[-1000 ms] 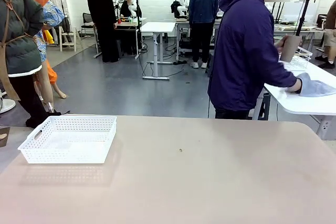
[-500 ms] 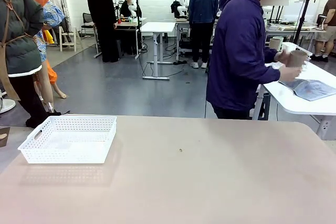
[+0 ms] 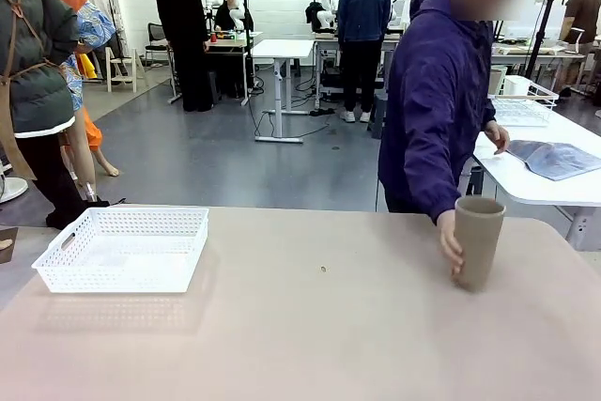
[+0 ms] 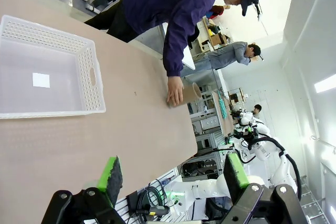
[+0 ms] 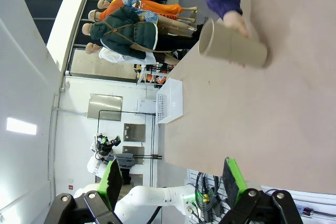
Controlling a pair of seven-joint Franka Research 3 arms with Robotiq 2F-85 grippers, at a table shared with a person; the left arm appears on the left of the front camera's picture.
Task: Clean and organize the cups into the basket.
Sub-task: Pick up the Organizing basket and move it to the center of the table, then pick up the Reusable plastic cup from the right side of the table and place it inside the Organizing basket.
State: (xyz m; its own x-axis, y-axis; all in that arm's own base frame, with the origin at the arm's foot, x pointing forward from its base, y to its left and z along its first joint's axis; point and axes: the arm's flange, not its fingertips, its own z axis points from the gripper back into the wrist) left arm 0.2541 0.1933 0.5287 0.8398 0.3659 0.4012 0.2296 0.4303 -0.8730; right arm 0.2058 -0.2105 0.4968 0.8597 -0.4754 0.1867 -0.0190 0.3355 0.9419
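A tan cup point(image 3: 479, 241) stands far right on the desk point(image 3: 319, 335), a hand point(image 3: 450, 243) on it; the basket point(image 3: 117, 279) lies far left. The left claw point(image 4: 173, 172) and right claw point(image 5: 171, 176) are held wide, empty. The cup should be gripped mid-body once released.

The left gripper point(image 4: 173, 174) is shown with its jaws spread wide, green pads point(image 4: 110, 174) turned toward each other and nothing held between them. The right gripper point(image 5: 172, 177) is posed likewise, wide apart and empty. One hand point(image 3: 451, 243) of the person is stretched downward, fingers curled around a cup point(image 3: 481, 239); the other hand point(image 3: 498, 136) is held higher behind, palm down.
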